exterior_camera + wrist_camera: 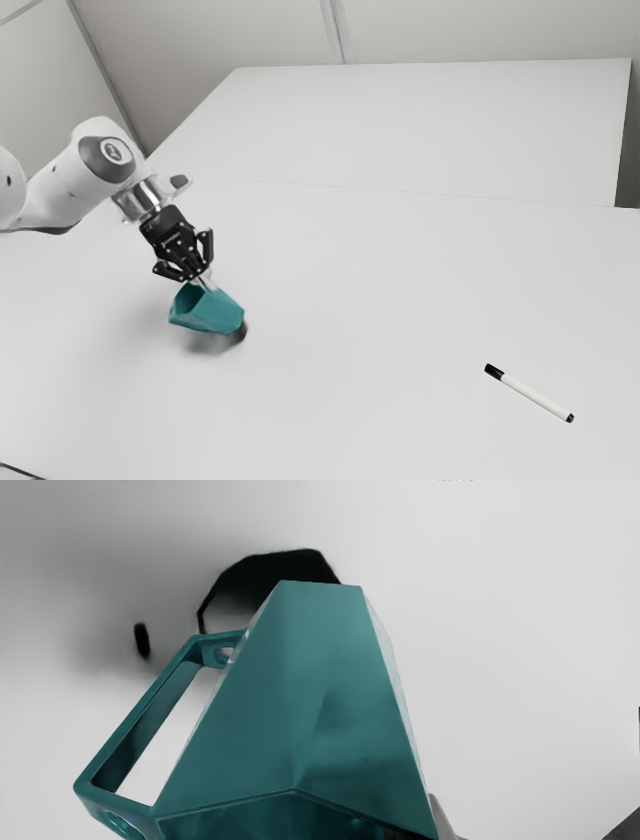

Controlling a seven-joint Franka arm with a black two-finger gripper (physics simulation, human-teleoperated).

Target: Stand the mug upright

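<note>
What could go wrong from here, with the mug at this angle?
The gripper pinches the mug near its rim, so it might swing or slip as it turns. The mug is tilted, so letting go now could tip it over. The handle juts sideways and might catch the table.

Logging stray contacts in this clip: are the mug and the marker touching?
Apart: the exterior view shows a wide stretch of table between mug and marker.

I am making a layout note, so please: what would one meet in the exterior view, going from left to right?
White robot arm, tilted teal faceted mug, slim white marker with black cap.
</note>
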